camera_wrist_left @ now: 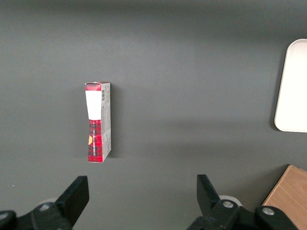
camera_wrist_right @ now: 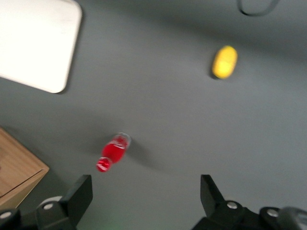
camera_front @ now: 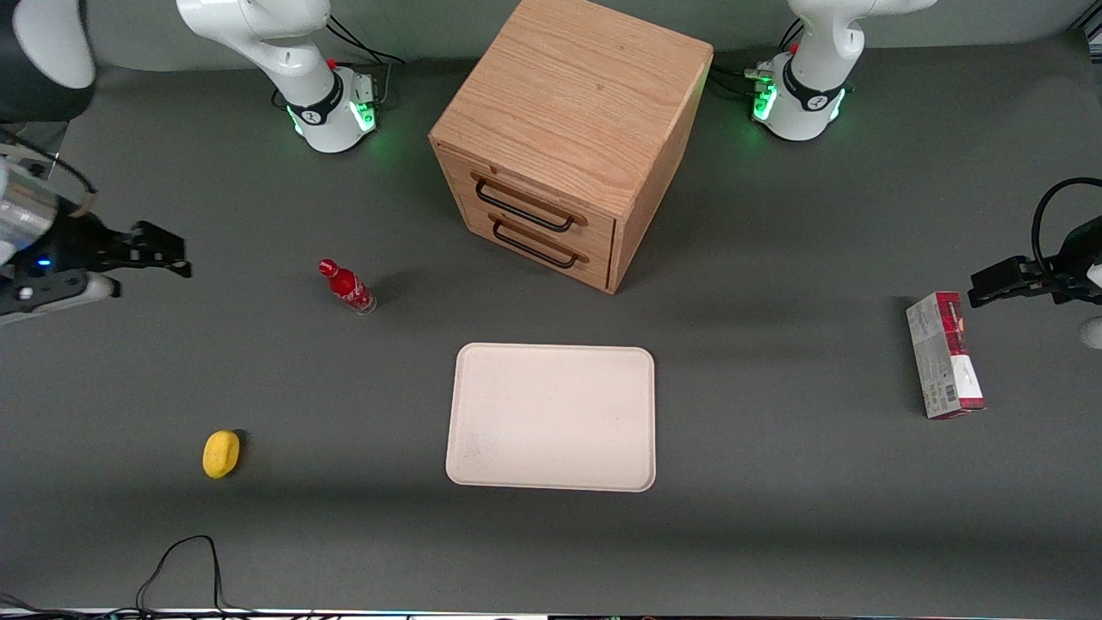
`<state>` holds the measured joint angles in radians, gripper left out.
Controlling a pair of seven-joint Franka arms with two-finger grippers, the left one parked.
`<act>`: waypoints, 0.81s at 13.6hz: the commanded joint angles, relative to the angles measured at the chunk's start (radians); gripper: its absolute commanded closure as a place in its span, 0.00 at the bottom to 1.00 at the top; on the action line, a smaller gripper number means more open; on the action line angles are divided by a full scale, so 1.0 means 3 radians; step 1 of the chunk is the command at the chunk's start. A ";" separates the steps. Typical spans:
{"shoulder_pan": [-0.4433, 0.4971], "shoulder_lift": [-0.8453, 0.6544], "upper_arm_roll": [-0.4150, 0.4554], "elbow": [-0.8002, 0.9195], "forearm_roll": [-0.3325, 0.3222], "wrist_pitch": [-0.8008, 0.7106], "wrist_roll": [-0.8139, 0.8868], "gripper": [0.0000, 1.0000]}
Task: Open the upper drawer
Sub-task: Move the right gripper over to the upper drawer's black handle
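Observation:
The light oak cabinet point(camera_front: 575, 120) stands at the back middle of the table. Its upper drawer point(camera_front: 534, 205) is closed flush, with a thin black wire handle point(camera_front: 523, 209) across its front. The bottom drawer point(camera_front: 538, 247) below it is closed too. My right gripper point(camera_front: 164, 250) hangs open above the table toward the working arm's end, well away from the cabinet, with nothing between its fingers point(camera_wrist_right: 79, 194). In the right wrist view a corner of the cabinet point(camera_wrist_right: 17, 167) shows.
A small red bottle point(camera_front: 347, 287) stands between the gripper and the cabinet. A yellow lemon-like object point(camera_front: 221, 454) lies nearer the front camera. A cream tray point(camera_front: 551, 418) lies in front of the cabinet. A red and grey carton point(camera_front: 944, 355) lies toward the parked arm's end.

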<state>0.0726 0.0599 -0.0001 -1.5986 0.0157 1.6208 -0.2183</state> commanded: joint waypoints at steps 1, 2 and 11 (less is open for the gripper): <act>0.0452 0.0265 -0.0005 0.0373 0.0035 -0.0085 0.0078 0.00; 0.0605 0.0352 -0.0005 0.0470 0.0035 -0.0085 0.0073 0.00; 0.1787 0.0746 -0.0005 0.0685 0.0234 -0.0034 0.0084 0.00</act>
<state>0.5558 0.2400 0.0096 -1.4525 0.0704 1.6243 -0.2012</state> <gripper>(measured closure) 0.000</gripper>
